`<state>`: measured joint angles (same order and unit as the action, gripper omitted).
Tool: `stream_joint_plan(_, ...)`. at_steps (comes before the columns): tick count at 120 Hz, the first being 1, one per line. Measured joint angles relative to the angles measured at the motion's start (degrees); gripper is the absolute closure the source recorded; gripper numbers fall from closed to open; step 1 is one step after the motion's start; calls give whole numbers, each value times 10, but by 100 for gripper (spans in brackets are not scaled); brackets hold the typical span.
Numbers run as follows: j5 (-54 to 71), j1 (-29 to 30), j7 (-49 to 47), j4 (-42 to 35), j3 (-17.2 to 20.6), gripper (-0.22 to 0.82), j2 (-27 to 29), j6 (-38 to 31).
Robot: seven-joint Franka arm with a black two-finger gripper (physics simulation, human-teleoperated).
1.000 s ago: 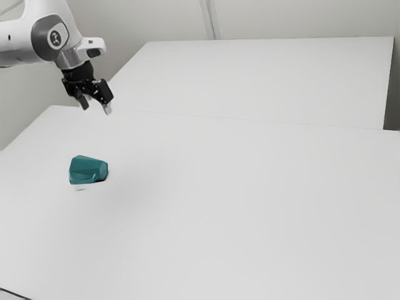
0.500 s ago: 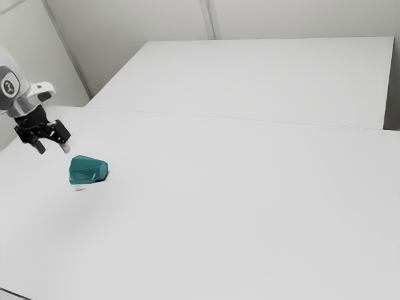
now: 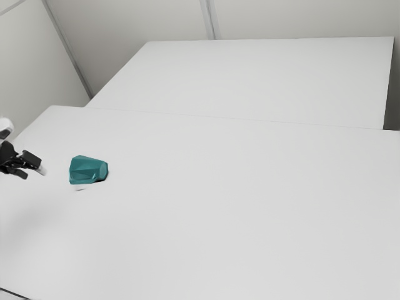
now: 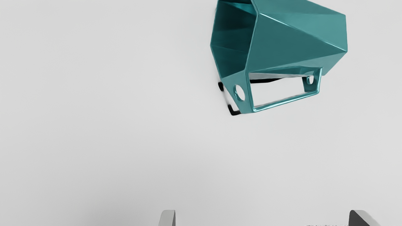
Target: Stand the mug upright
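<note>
The white table (image 3: pixel 219 206) stretches across most of the exterior view, and a second white surface (image 3: pixel 250 78) lies beyond it. Behind both stands a pale wall (image 3: pixel 125 37), with a grey upright strip (image 3: pixel 210 19) on it.

A bit of my white arm (image 3: pixel 5 127) shows at the exterior view's left edge. From it my black claw (image 3: pixel 34 172) reaches toward that view's right, its two fingers wide apart and nothing between them. It is near the mug (image 3: pixel 89 170) but not touching it.

The mug, teal and faceted, lies on its side on the table, so it isn't upright. In the exterior view its wide end faces the left and its narrower base the right. The wrist view lets me see into its dark mouth (image 4: pixel 234 40), and its angular handle (image 4: pixel 285 101) sticks out on the side toward my fingertips, a gap left between. There is a round hole (image 4: pixel 240 93) in the handle near the mouth, and a smaller one (image 4: pixel 310 79) near the base. Small black marks (image 4: pixel 234 111) show on the table just beside the handle.
</note>
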<state>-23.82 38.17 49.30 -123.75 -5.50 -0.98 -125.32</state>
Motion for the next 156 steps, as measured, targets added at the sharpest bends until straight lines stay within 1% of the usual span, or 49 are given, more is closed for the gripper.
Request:
stream_joint_plan(9,-10,5,49,6,0,0,-20,-14)
stream_joint_plan(22,-39,1,112,43,1,0,-64,-31)
stream_joint_plan(32,-64,6,156,58,7,0,-83,-39)
stream_joint_plan(46,-101,36,215,103,46,0,-129,-44)
stream_joint_plan(55,-118,46,247,126,54,0,-160,-48)
stream_joint_plan(63,-133,51,273,135,57,0,-176,-51)
stream_joint_plan(98,-201,60,357,154,107,0,-201,-60)
stream_joint_plan(117,-236,57,388,123,116,0,-198,-74)
stream_joint_plan(129,-252,57,404,94,120,0,-181,-80)
stream_joint_plan(156,-265,61,435,91,121,0,-183,-92)
